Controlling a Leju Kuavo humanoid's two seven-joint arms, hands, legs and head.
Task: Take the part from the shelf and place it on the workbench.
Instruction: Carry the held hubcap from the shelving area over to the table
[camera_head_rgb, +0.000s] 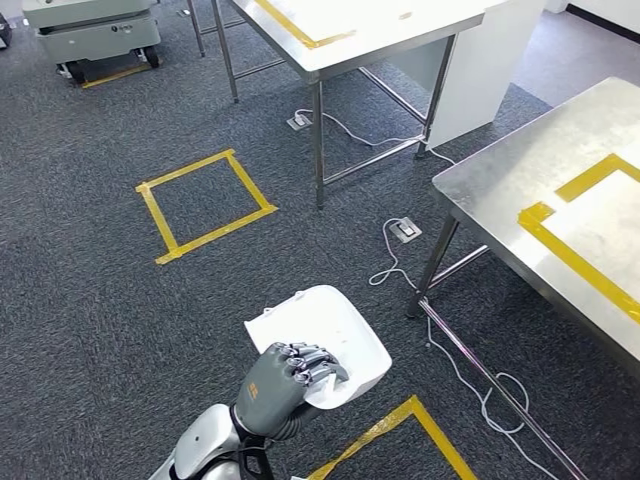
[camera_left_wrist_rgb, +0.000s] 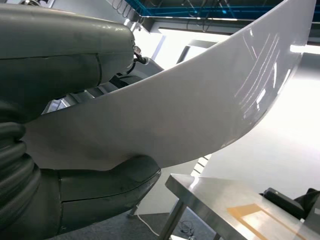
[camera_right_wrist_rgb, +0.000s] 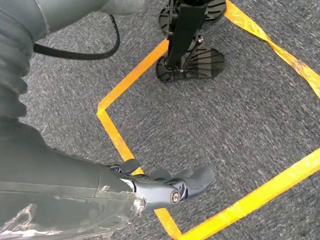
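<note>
1. Head view looks down on grey carpet (camera_head_rgb: 90, 330), where my left hand (camera_head_rgb: 290, 385) holds the white part (camera_head_rgb: 324, 335) out in front of my body, above the floor and near a corner of yellow floor tape (camera_head_rgb: 392, 425). The part is a thin, curved white shell, roughly flat side up.
2. In this view the steel tabletop (camera_head_rgb: 513, 180) with its yellow tape outline (camera_head_rgb: 573, 255) lies ahead to my right, well apart from the part. A second steel table (camera_head_rgb: 362, 40) stands farther off, and a taped square (camera_head_rgb: 204, 205) marks the carpet to the left. A white cable (camera_head_rgb: 392, 260) trails across the floor near the table legs.
3. Left wrist view shows what the head view cannot: the underside of the part (camera_left_wrist_rgb: 196, 105), glossy and bowed, with my thick grey thumb (camera_left_wrist_rgb: 105, 192) pressed against it from below. A corner of a steel tabletop (camera_left_wrist_rgb: 211, 192) with an orange-yellow tape mark shows beyond it.
4. My left hand is clamped on the part: fingers (camera_head_rgb: 317, 362) curl over its near edge on top, thumb underneath. The wrist is bent so the back of the hand faces up, and the silver forearm (camera_head_rgb: 204, 440) comes in from below.
5. Right wrist view shows my right hand (camera_right_wrist_rgb: 162, 182) hanging over the carpet and a taped yellow-orange square (camera_right_wrist_rgb: 124, 150). Its fingers lie extended and close together, holding and touching nothing.
</note>
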